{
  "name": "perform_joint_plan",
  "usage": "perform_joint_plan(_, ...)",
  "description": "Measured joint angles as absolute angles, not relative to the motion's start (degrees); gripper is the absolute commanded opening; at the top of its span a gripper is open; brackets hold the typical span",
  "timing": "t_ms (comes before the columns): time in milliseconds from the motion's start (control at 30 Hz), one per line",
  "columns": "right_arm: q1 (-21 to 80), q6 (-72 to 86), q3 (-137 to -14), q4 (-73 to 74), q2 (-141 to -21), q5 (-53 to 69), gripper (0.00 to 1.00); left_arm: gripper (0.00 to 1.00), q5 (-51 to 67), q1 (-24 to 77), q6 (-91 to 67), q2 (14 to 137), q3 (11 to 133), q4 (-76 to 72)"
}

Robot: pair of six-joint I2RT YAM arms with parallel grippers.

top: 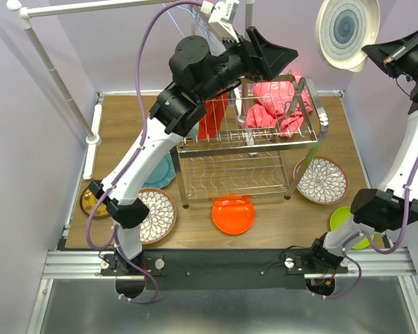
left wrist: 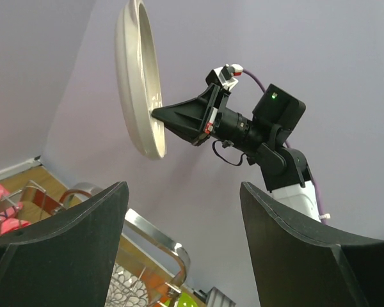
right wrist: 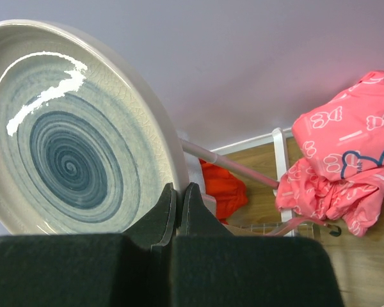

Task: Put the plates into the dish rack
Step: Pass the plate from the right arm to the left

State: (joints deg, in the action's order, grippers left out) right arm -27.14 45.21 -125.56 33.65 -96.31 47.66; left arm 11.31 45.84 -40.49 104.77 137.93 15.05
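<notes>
Lilac-walled wood table (top: 279,223): R gripper (top: 368,50) clamps swirl plate (top: 346,28); L gripper (top: 289,57) wide, empty.

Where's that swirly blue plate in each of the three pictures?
Top external: the plate is upper right, high up.
Left wrist: the plate is upper left, edge-on.
Right wrist: the plate fills the left half.
Shared landmark: the right gripper pinching its rim.
</notes>
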Motion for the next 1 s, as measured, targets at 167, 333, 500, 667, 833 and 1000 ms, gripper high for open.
perform_joint_plan(167,-27.11,46.11,-125.54,32.99,-95.09,49.6,0.01,0.8,10.07,47.72,-42.54,107.77,139.81,12.97)
perform_joint_plan(333,-26.24,46.52,-124.66,32.16,-93.6,50.83,0.01,0.8,8.69,49.21,-43.99,110.28,140.62,11.84)
perform_joint_plan(500,-23.51,46.5,-122.58,31.9,-92.2,51.27,0.01,0.8,6.9,49.8,-44.49,111.72,140.79,11.66)
perform_joint_plan(667,-19.92,46.41,-120.29,31.83,-91.35,51.31,0.01,0.8,4.78,50.02,-44.49,111.94,140.9,11.64)
perform_joint_plan(833,-16.8,45.06,-119.61,31.86,-90.98,51.13,0.01,0.72,0.36,50.24,-44.01,111.94,141.1,12.64)
perform_joint_plan(1000,-14.87,42.65,-119.59,32.32,-90.06,49.87,0.01,0.58,-5.67,50.52,-42.59,111.94,141.12,15.7)
